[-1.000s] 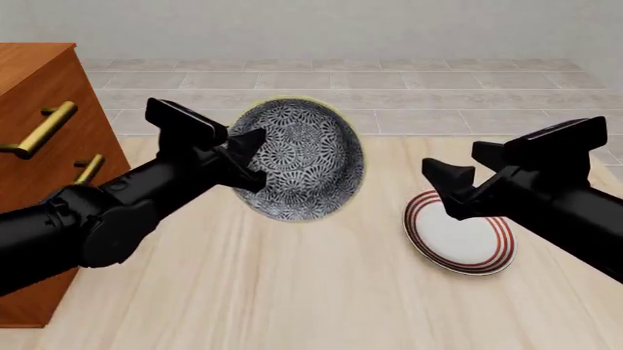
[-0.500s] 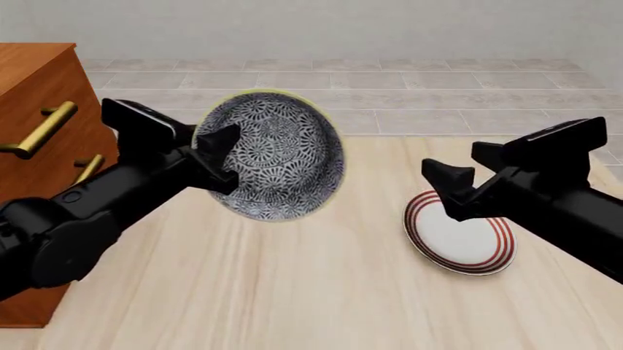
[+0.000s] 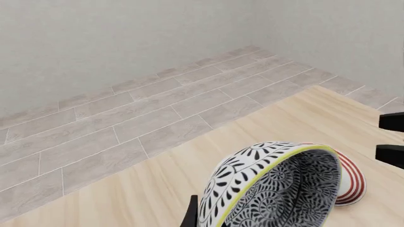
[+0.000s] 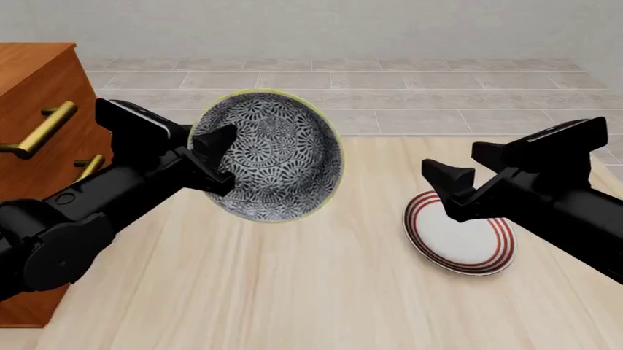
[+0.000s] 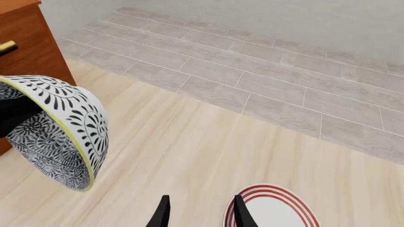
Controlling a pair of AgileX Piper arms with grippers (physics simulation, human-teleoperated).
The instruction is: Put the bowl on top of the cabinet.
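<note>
While the bowl point(image 4: 268, 154) hangs in the air above the table point(image 4: 322, 292), tipped on its side with the inside turned toward the front camera, the step in hand is to carry it to the cabinet point(image 4: 39, 95) at the left. To do this well, I think the arm should rise until the bowl is higher than the cabinet top, then move left, and bring the bowl level before it is let go, so that it does not roll. The left gripper point(image 4: 200, 157) is closed on the rim of the bowl; probably one finger is inside and one behind, but the back one is hidden. The right gripper point(image 4: 486, 175) stands open and empty, above the plate point(image 4: 462, 240) and not touching it
</note>
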